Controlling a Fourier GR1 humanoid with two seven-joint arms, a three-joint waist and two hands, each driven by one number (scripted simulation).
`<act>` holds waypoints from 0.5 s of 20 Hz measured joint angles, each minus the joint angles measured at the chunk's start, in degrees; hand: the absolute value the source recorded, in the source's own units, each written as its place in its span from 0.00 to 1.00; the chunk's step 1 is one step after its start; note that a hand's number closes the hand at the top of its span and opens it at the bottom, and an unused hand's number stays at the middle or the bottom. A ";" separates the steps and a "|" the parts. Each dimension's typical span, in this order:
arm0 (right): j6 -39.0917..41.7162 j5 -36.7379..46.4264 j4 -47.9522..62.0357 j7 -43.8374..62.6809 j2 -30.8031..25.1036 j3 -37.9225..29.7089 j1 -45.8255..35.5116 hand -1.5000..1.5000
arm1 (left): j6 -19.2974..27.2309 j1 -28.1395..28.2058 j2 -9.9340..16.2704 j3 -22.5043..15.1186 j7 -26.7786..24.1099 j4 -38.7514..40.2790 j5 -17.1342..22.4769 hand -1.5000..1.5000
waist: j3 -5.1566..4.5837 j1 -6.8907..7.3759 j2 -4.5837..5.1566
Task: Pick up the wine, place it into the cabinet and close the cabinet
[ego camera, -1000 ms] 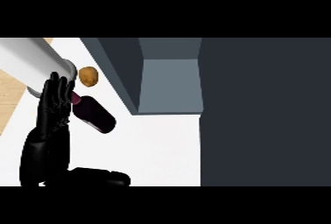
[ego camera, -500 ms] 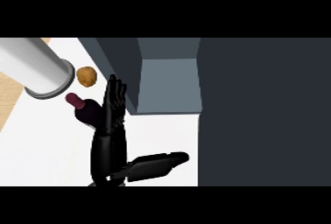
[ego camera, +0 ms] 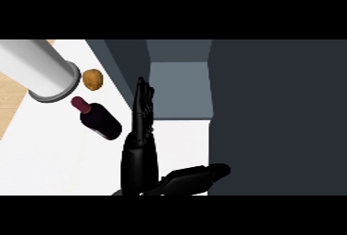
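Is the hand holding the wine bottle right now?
No, the wine bottle lies on the counter to the left of the left hand, whose fingers are straight and apart from it.

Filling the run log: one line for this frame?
stage: pre-grasp | wine bottle: on counter, untouched | left hand: open, right of bottle | cabinet: open

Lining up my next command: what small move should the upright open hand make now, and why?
Probably shift the left hand sideways, toward the view's left, until it meets the wine bottle, then curl round it. The bottle lies on its side on the counter, ungrasped; the hand stands just right of it, fingers straight, holding nothing. The cabinet looks open.
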 measured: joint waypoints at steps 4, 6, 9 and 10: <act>-0.24 0.12 -0.17 0.92 0.67 0.26 -0.23 0.00 | 2.36 -1.41 0.00 -1.34 4.30 -1.43 -2.95 0.00 | 0.01 0.09 -0.02; -1.03 0.21 -0.36 2.36 0.85 0.74 -1.25 0.00 | 3.43 -2.95 0.00 -1.74 7.07 -1.67 -4.43 0.00 | 0.02 0.10 -0.03; -2.10 0.29 -0.43 4.13 0.59 -0.17 -3.30 0.00 | 4.06 -1.76 0.24 -2.87 10.53 -4.15 -8.11 0.00 | 0.02 0.31 -0.11; -2.25 0.30 -0.61 4.64 0.44 -0.17 -3.56 0.00 | 4.24 -1.22 0.22 -3.16 11.54 -4.96 -9.66 0.00 | 0.01 0.32 -0.13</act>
